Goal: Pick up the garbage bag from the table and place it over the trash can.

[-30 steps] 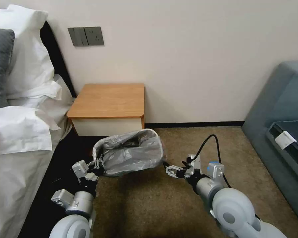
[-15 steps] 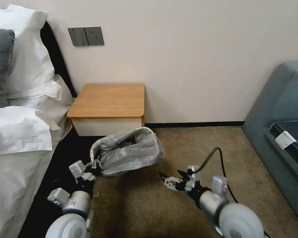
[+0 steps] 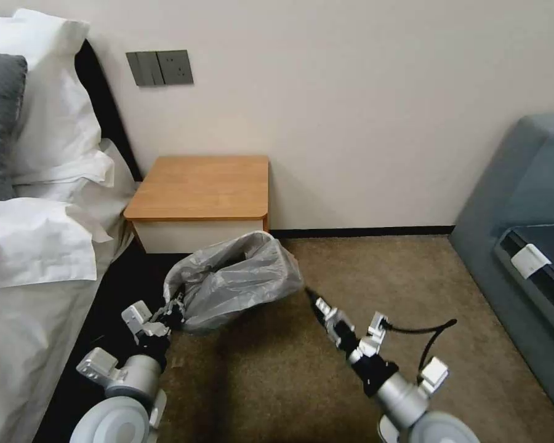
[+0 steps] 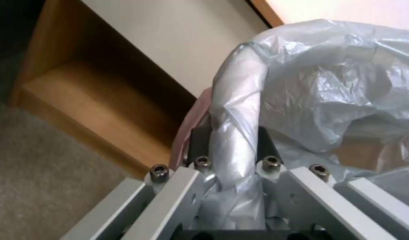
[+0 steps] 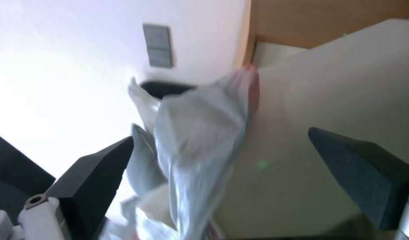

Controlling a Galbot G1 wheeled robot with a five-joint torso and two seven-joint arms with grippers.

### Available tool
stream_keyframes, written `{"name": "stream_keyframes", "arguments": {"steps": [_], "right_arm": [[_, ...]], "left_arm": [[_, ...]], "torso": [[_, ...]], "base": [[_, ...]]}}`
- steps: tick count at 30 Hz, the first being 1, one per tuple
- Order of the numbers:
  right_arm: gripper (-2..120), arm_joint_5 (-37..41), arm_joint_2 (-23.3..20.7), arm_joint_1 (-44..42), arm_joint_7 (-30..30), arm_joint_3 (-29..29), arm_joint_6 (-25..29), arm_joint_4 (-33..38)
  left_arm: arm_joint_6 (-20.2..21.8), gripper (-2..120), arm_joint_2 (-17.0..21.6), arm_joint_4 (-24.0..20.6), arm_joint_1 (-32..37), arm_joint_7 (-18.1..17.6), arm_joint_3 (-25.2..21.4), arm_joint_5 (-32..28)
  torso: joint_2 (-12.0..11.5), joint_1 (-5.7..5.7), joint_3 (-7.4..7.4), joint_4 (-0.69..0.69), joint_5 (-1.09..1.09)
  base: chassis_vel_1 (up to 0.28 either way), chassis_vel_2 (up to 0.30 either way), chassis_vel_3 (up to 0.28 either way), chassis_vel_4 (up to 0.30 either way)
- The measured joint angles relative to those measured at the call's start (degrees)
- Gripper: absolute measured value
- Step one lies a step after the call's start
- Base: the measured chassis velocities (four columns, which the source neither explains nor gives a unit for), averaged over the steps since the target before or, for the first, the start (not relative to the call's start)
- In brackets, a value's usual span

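The trash can (image 3: 252,243), wrapped in the garbage bag (image 3: 234,286), is held tilted above the carpet (image 3: 363,277) just in front of the worktop (image 3: 203,187), a bare wooden nightstand. A bed (image 3: 37,246) with white pillows (image 3: 49,92) crowds the left side; a grey sofa (image 3: 523,203) stands well apart on the right. The left gripper (image 3: 173,307) is clamped on the bag-covered rim at the bin's near-left corner; in the left wrist view its fingers (image 4: 200,140) pinch the plastic-wrapped rim (image 4: 233,110). The right gripper (image 3: 317,303), jaws spread wide and holding nothing, points at the bag's right side, just beside it. Since a second ago this arm has swung from level to reaching up diagonally, and the bin has moved slightly left. Open carpet lies right of the bin
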Motion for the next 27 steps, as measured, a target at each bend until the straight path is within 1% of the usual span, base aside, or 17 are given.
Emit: {"name": "stream_keyframes", "arguments": {"steps": [1, 2, 5, 11, 13, 14, 16, 17, 20, 21, 25, 26, 27], "right_arm": [[100, 0.0, 0.0, 0.0, 0.0, 0.0, 0.0, 0.0], [100, 1.2, 0.5, 1.4, 0.9, 0.0, -0.5, -0.5], [100, 1.5, 1.4, 5.1, 2.5, -0.2, -0.9, -2.2], [99, 1.4, 1.9, 8.0, 5.1, -0.5, -1.2, -3.0], [95, 1.4, 1.9, 8.6, 6.2, -0.7, -1.6, -3.1], [95, 1.4, 1.9, 8.6, 6.2, -0.7, -1.6, -3.1], [85, 1.4, 1.9, 8.6, 7.0, -0.9, -1.9, -2.9], [85, 1.4, 1.9, 8.6, 7.0, -0.9, -1.9, -2.9], [70, 0.8, 2.1, 8.6, 7.1, -1.1, -1.9, -2.9], [70, 0.8, 2.1, 8.6, 7.1, -1.1, -1.9, -2.9], [52, 0.8, 2.5, 8.7, 7.8, -1.4, -1.9, -2.4], [52, 0.8, 2.5, 8.7, 7.8, -1.4, -1.9, -2.4], [46, 0.5, 2.5, 8.7, 7.9, -1.5, -1.9, -2.4]], "left_arm": [[0.0, 5, 0.0, 0.0, 0.0, 0.0, 0.0, 0.0], [0.2, 5, 0.0, -0.2, 0.0, -0.1, 0.0, -0.6], [0.5, 5, 0.0, -0.4, 0.1, -0.4, 0.0, -1.2], [0.5, 5, 0.0, -0.4, -0.1, -0.7, 0.2, -1.5], [0.6, 5, 0.0, -0.4, -0.2, -0.9, 0.2, -1.6], [0.6, 5, 0.0, -0.4, -0.2, -0.9, 0.2, -1.6], [0.6, 5, 0.0, -0.4, -0.4, -1.0, 0.2, -1.7], [0.6, 5, 0.0, -0.4, -0.4, -1.0, 0.2, -1.7], [0.7, 5, 0.1, -0.4, -0.4, -1.0, 0.1, -1.6], [0.7, 5, 0.1, -0.4, -0.4, -1.0, 0.1, -1.6], [0.8, 5, 0.2, -0.4, -0.5, -1.0, 0.1, -1.6], [0.8, 5, 0.2, -0.4, -0.5, -1.0, 0.1, -1.6], [0.8, 5, 0.2, -0.3, -0.5, -1.0, 0.1, -1.4]], "torso": [[0.0, 0.0, 0.0, 0.0, 0.0], [0.0, 0.0, 0.0, 0.0, 0.0], [0.0, 0.0, 0.0, 0.0, 0.0], [0.0, 0.0, 0.0, 0.0, 0.0], [0.0, 0.0, 0.0, 0.0, 0.0], [0.0, 0.0, 0.0, 0.0, 0.0], [0.0, 0.0, 0.0, 0.0, 0.0], [0.0, 0.0, 0.0, 0.0, 0.0], [0.0, 0.0, 0.0, 0.0, 0.0], [0.0, 0.0, 0.0, 0.0, 0.0], [0.0, 0.0, 0.0, 0.0, 0.0], [0.0, 0.0, 0.0, 0.0, 0.0], [0.0, 0.0, 0.0, 0.0, 0.0]], "base": [[0.0, 0.0, 0.0, 0.0], [0.0, 0.0, 0.0, 0.0], [0.0, 0.0, 0.0, 0.0], [0.0, 0.0, 0.0, 0.0], [0.0, 0.0, 0.0, 0.0], [0.0, 0.0, 0.0, 0.0], [0.0, 0.0, 0.0, 0.0], [0.0, 0.0, 0.0, 0.0], [0.0, 0.0, 0.0, 0.0], [0.0, 0.0, 0.0, 0.0], [0.0, 0.0, 0.0, 0.0], [0.0, 0.0, 0.0, 0.0], [0.0, 0.0, 0.0, 0.0]]}}
